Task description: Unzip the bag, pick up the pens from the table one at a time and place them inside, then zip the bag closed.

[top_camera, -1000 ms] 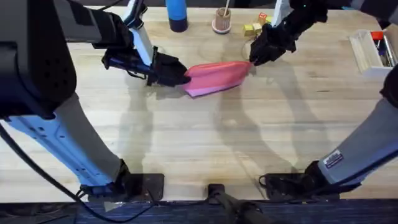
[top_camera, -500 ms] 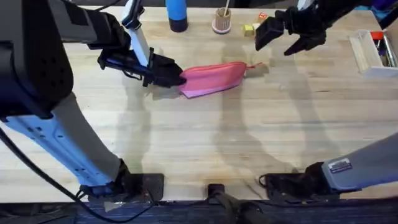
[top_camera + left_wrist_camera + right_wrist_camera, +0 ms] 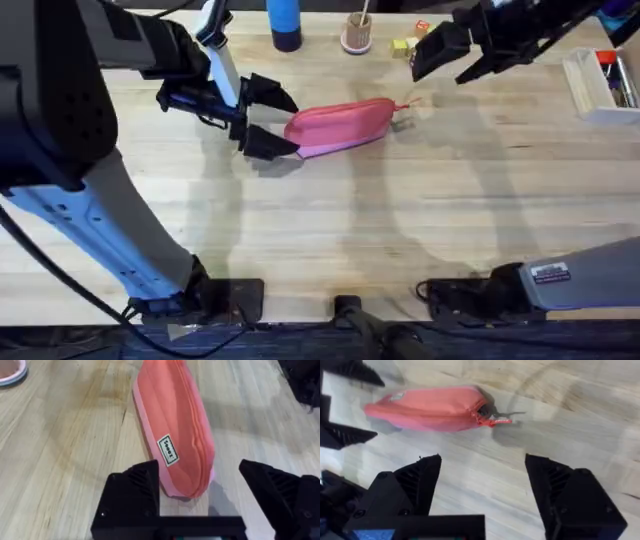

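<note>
The pink bag (image 3: pixel 340 124) lies on the table (image 3: pixel 330 220) at the back middle, its zipper shut along the top and the reddish pull (image 3: pixel 405 103) at its right end. My left gripper (image 3: pixel 283 127) is open, its fingers astride the bag's left end without touching it. The left wrist view shows that end of the bag (image 3: pixel 175 435) between the spread fingers (image 3: pixel 135 492). My right gripper (image 3: pixel 455 62) hangs open above the table, up and to the right of the pull (image 3: pixel 500 421), holding nothing. The pens are in the tray at the far right.
Along the back edge stand a blue bottle (image 3: pixel 284 22), a small wooden cup (image 3: pixel 356 36) with a stick in it, and yellow cubes (image 3: pixel 405 45). A clear tray (image 3: pixel 600 80) with red-capped markers sits at the far right.
My left gripper has opened and let go of the bag's left end. My right gripper left the zipper pull, rose and moved back to the right, opening.
</note>
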Tool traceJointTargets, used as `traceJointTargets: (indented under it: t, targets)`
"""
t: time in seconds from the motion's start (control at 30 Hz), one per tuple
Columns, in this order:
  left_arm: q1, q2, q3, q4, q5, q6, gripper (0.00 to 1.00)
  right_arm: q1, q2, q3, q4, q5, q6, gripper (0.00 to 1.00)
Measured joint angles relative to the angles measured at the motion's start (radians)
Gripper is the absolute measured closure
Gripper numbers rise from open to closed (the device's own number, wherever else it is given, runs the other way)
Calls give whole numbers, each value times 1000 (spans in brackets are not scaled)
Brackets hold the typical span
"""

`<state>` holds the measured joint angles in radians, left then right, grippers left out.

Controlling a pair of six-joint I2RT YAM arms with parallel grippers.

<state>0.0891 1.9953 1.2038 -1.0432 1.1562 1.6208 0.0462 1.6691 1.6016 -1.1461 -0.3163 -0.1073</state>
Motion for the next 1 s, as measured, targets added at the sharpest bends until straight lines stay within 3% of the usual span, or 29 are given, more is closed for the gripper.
traceJointTargets:
  t: [0.33,0.5,0.8,0.83,1.0]
  targets:
    - [0,0,0,-10,-12,0,6,63,-1,0,-31,5,-139,5]
    - [1,0,6,-90,-41,0,4,99,-39,0,-38,113,-179,4]
    - [2,-54,200,-330,-217,-14,4,128,-193,0,-52,277,-203,4]
    - [2,-105,288,-357,-288,-95,4,128,-218,0,-60,294,-205,4]
    - [2,-171,423,-384,-411,-320,4,128,-232,0,-72,302,-208,4]
